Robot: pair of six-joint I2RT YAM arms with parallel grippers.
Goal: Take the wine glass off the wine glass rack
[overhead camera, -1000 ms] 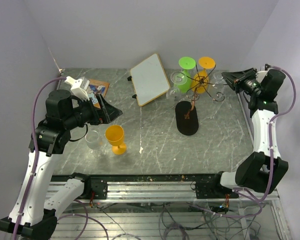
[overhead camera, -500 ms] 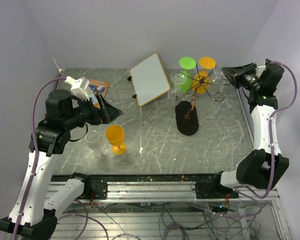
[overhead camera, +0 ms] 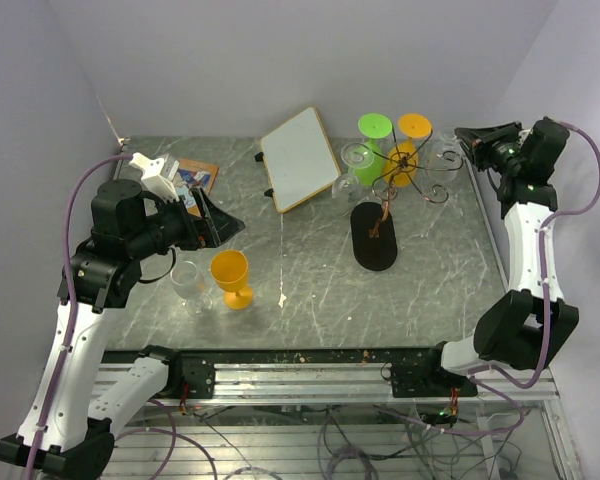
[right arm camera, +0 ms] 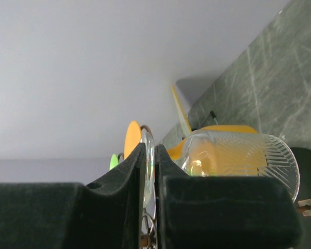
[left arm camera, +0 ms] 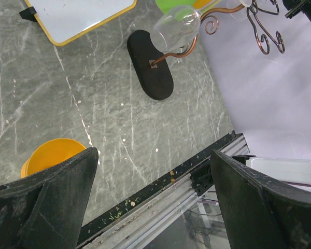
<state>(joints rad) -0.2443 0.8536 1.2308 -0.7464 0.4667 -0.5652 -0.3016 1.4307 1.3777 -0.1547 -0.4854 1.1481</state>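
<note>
The wine glass rack (overhead camera: 417, 180) is a copper wire tree on a black oval base (overhead camera: 373, 237). A green glass (overhead camera: 375, 127), an orange glass (overhead camera: 413, 125) and a clear glass (overhead camera: 358, 160) hang upside down on it. Another clear wine glass (overhead camera: 441, 154) is at its right arm. My right gripper (overhead camera: 463, 137) is shut on that glass's flat foot. In the right wrist view the fingers (right arm camera: 124, 176) pinch the foot disc and the ribbed bowl (right arm camera: 238, 155) lies to the right. My left gripper (overhead camera: 220, 225) is open and empty, far left of the rack.
An orange goblet (overhead camera: 230, 275) and a clear glass (overhead camera: 187, 280) stand upright by my left gripper. A white board with a yellow rim (overhead camera: 300, 157) lies at the back, with a printed packet (overhead camera: 195, 180) to its left. The right wall is close behind my right arm.
My right gripper has moved up and toward the back right, its jaws still shut on the clear glass's foot. The left arm has not moved.
</note>
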